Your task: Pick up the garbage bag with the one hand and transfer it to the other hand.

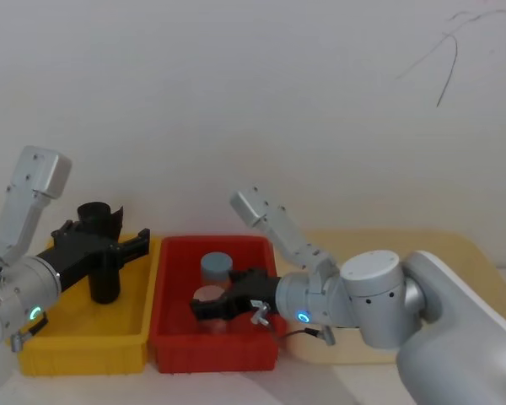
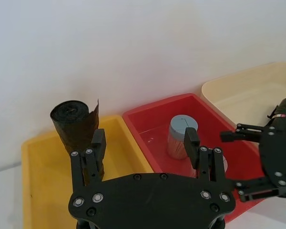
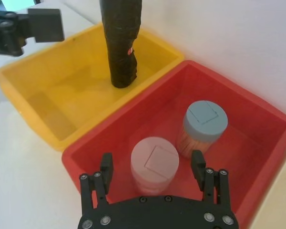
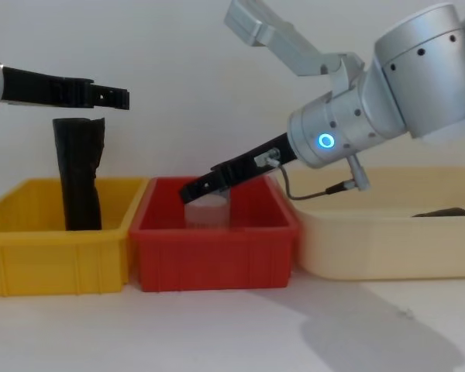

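- Garbage bag (image 4: 442, 211), lying in far-right cream bin (image 4: 372, 248): probably light, firm, slick (mostly hidden).
- Best pinched mid-length.
- Left gripper (image 2: 144, 138) and right gripper (image 3: 152, 160): both spread wide, holding nothing.

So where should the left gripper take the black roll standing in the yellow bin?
On the smooth middle of the roll, above the yellow bin's wall and below the flared top, coming level from the side. It stands upright, so the open left gripper can close across it.
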